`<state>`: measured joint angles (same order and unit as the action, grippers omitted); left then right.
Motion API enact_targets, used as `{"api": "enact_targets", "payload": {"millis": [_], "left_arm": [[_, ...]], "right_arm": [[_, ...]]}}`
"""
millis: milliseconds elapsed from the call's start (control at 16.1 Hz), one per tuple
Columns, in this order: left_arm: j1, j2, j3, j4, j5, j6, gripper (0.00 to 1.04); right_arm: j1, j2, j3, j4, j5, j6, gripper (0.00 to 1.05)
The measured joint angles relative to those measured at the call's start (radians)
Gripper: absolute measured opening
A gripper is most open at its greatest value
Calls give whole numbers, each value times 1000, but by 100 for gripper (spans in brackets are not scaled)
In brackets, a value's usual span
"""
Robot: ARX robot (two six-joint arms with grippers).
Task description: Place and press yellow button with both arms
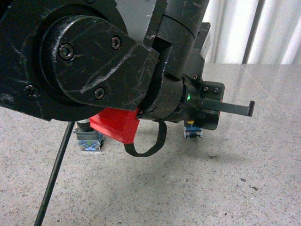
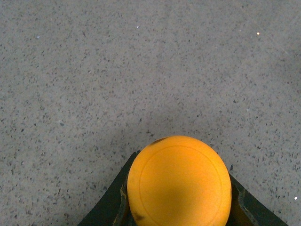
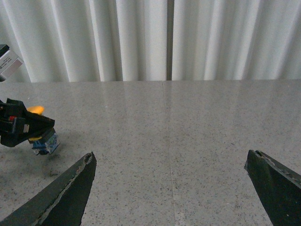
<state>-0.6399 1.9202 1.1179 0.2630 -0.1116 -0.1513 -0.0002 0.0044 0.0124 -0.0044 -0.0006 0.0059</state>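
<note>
The yellow button (image 2: pixel 178 181) has its yellow cap filling the space between my left gripper's (image 2: pixel 178 209) dark fingers (image 2: pixel 110 202), just above the speckled grey table (image 2: pixel 141 70). In the front view my left gripper (image 1: pixel 209 113) is shut on the button, and only the button's bluish base (image 1: pixel 193 132) shows below it, close to the table. In the right wrist view the left gripper (image 3: pixel 21 127) holds the button (image 3: pixel 44 141), with a bit of yellow cap above it. My right gripper (image 3: pixel 170 160) is open and empty, off to the side of the button over bare table.
A second button (image 1: pixel 89 140) with a bluish base stands on the table, its cap hidden behind the arm's red part (image 1: pixel 115 125). A black cable (image 1: pixel 54 174) hangs in front. White curtains (image 3: pixel 141 37) run behind the table's far edge. A small white part of my left arm is at the edge of the right wrist view.
</note>
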Motion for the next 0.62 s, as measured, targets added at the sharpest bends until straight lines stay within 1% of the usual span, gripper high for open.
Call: {"api": "enact_targets", "payload": {"millis": [62,498,622], "left_arm": [[0,3,7,-2,-4,-4,32],[-6,4,11,1,-5,-24,99],[1,-8,10,14,-9,-21,98]], "right_arm": [[0,0,0,0,0,0,98],[0,0,0,0,0,0,98],[0,0,0,0,0,0,98]]}}
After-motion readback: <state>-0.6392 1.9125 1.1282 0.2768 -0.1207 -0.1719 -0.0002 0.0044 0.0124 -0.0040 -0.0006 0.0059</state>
